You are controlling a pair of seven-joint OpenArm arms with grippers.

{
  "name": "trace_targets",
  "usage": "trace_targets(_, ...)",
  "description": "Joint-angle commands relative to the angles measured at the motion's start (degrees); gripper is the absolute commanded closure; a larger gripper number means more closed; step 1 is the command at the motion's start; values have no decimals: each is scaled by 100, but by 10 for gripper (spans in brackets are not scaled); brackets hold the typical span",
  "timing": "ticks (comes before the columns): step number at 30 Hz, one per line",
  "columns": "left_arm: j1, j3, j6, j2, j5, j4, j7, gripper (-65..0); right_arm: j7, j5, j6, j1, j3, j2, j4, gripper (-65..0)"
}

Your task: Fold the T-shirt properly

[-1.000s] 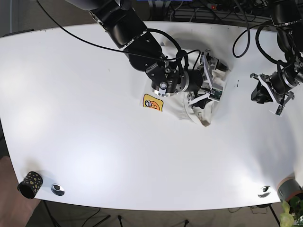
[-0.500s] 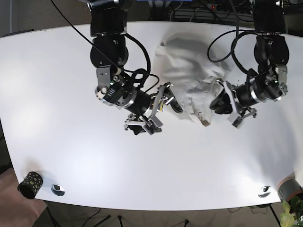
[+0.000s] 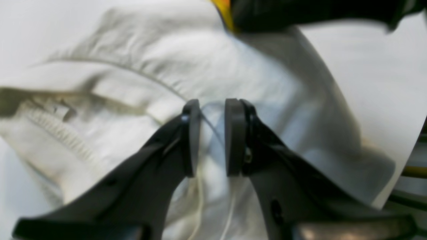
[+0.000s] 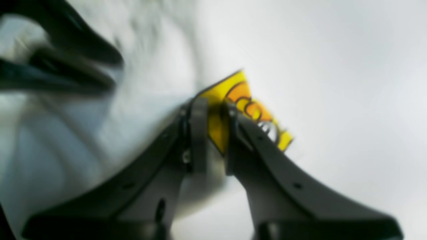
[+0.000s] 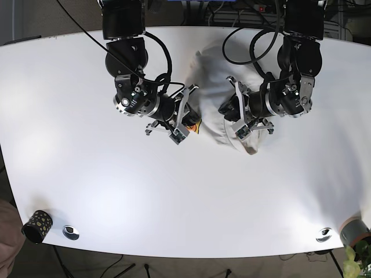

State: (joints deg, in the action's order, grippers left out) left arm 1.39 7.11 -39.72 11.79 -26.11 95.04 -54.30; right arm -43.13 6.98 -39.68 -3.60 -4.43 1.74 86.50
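Left wrist view: the left pincer (image 3: 211,136) stands narrowly parted, its pads empty over the white T-shirt (image 3: 233,76).

Right wrist view: the right pincer (image 4: 213,133) is nearly closed, empty, over the shirt's edge at its yellow print (image 4: 247,106).

Base view: the crumpled T-shirt (image 5: 217,69) lies on the white bench (image 5: 69,145) between both arms, near its far edge.

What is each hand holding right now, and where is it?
Neither holds the shirt. The right hand is empty over the yellow print. The left hand is empty over plain white cloth near a seam.
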Motion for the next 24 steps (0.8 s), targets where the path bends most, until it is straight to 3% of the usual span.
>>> trace_targets(1,33,-39,-23,188,-66,91,116,-114,362,97,-32,-216,16,6,-267,-65)
trace_targets(7,173,-13,-23,513,-66,-700,257,-114,1232,97,-32,-348,16,-205,-1147,-63)
trace_targets(13,367,-21,-28,786,-49,-1359,819,-114,1232,106,-32,-383,25,-407,-971,-63)
trace_targets(18,446,-153,-28,1049,-92,-929,767,-114,942,106,-32,-392,25,-512,-575,-63)
trace_targets(24,252,-1015,-28,1032,-84,38,538,-114,379,106,-32,-427,25,-512,190,-63)
